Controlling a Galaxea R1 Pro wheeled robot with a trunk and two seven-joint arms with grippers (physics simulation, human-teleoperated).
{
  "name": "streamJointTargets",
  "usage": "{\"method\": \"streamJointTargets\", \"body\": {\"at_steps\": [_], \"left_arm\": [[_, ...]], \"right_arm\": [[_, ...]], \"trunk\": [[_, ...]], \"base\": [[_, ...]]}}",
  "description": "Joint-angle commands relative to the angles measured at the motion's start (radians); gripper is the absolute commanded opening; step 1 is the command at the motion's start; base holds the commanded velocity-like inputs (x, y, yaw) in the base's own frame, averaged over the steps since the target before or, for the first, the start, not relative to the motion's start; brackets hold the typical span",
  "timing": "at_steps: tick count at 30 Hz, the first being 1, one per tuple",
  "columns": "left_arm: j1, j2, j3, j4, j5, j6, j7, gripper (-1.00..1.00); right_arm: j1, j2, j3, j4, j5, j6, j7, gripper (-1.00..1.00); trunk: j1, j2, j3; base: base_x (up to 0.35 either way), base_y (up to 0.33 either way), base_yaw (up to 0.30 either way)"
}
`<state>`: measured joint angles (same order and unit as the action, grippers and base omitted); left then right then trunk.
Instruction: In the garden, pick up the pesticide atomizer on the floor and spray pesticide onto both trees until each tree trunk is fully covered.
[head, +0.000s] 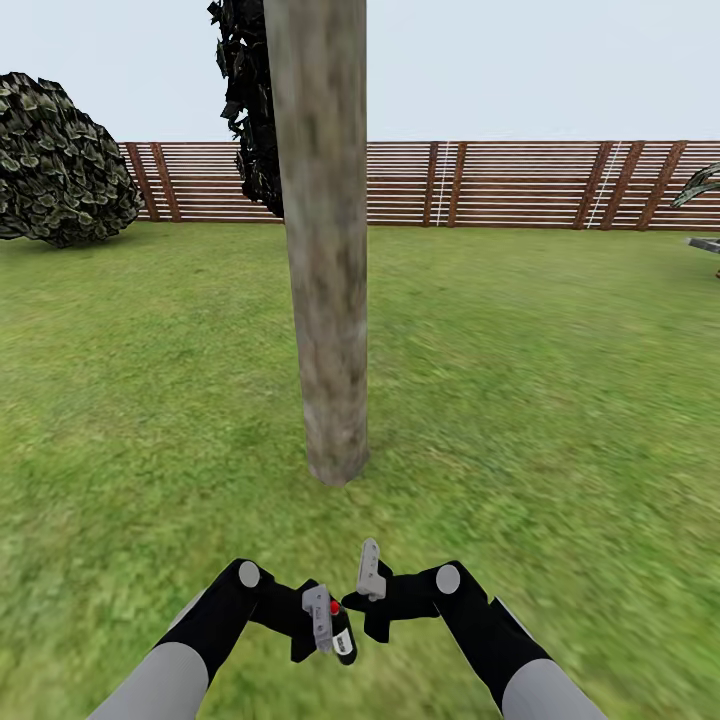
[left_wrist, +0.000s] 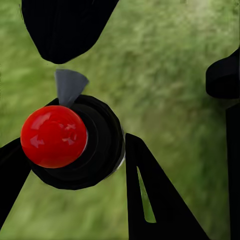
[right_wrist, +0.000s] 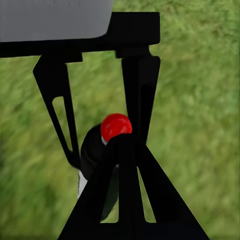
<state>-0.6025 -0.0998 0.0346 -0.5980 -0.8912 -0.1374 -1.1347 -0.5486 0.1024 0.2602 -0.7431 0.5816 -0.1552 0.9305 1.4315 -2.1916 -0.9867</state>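
Since our left gripper (head: 322, 622) has its fingers clamped on the pesticide atomizer (head: 341, 632), low before us, pickup looks done; spraying both trees remains. Our right gripper (head: 368, 585) hovers beside it, finger spacing unclear. Ahead stands a tree trunk (head: 326, 300) on grass (head: 550, 400), fence (head: 500, 185) and bush (head: 60, 165) beyond, nothing between.

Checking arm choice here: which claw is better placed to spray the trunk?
Left. The left claw is shut on the atomizer, facing the tree trunk ahead. The right claw hangs beside it, holding nothing.
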Motion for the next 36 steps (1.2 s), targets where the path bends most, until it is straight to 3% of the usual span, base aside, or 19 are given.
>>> {"method": "streamJointTargets", "body": {"at_steps": [1, 6, 19, 21, 26, 28, 29, 30, 36], "left_arm": [[0.000, -0.001, 0.003, -0.001, -0.001, -0.011, -0.002, -1.00], [0.000, 0.003, 0.002, 0.001, 0.029, -0.014, -0.003, -1.00], [0.000, 0.009, 0.000, 0.007, 0.026, -0.014, -0.001, -1.00], [0.003, 0.028, -0.002, 0.007, 0.019, -0.014, 0.010, -1.00], [0.008, 0.133, -0.014, 0.007, 0.012, -0.013, 0.041, -1.00], [0.008, 0.162, -0.014, 0.007, 0.011, -0.013, 0.042, -1.00], [0.010, 0.198, -0.015, 0.007, 0.011, -0.013, 0.048, -1.00], [0.010, 0.221, -0.015, 0.007, 0.011, -0.013, 0.057, -1.00], [0.016, 0.332, -0.014, 0.008, -0.017, -0.010, 0.162, -1.00]], "right_arm": [[0.000, 0.000, -0.001, -0.001, 0.011, -0.009, 0.001, -1.00], [0.000, -0.001, -0.002, -0.001, 0.011, -0.009, -0.001, -1.00], [0.000, -0.001, -0.003, -0.001, 0.011, -0.009, -0.001, -1.00], [-0.001, -0.001, -0.003, -0.001, 0.011, -0.009, -0.001, -1.00], [0.000, -0.001, -0.003, -0.001, 0.011, -0.009, -0.001, -1.00], [0.000, -0.001, -0.003, -0.001, 0.011, -0.009, -0.001, -1.00], [0.000, -0.001, -0.003, 0.000, 0.011, -0.009, -0.001, -1.00], [0.000, -0.001, -0.003, 0.000, 0.011, -0.009, -0.001, 1.00], [0.000, -0.008, -0.006, 0.007, 0.011, -0.011, -0.004, 1.00]], "trunk": [[0.000, 0.000, -0.001], [0.000, 0.000, -0.001], [0.000, 0.000, -0.001], [0.000, 0.000, -0.001], [0.000, 0.000, -0.001], [0.000, 0.000, -0.001], [0.000, 0.000, -0.001], [0.000, 0.000, -0.001], [0.000, 0.000, -0.001]], "base": [[0.000, 0.000, 0.000], [0.000, 0.000, 0.000], [0.000, 0.000, 0.000], [0.000, 0.000, 0.000], [0.000, 0.000, 0.000], [0.000, 0.000, 0.000], [0.000, 0.000, 0.000], [0.000, 0.000, 0.000], [0.000, 0.000, 0.000]]}}
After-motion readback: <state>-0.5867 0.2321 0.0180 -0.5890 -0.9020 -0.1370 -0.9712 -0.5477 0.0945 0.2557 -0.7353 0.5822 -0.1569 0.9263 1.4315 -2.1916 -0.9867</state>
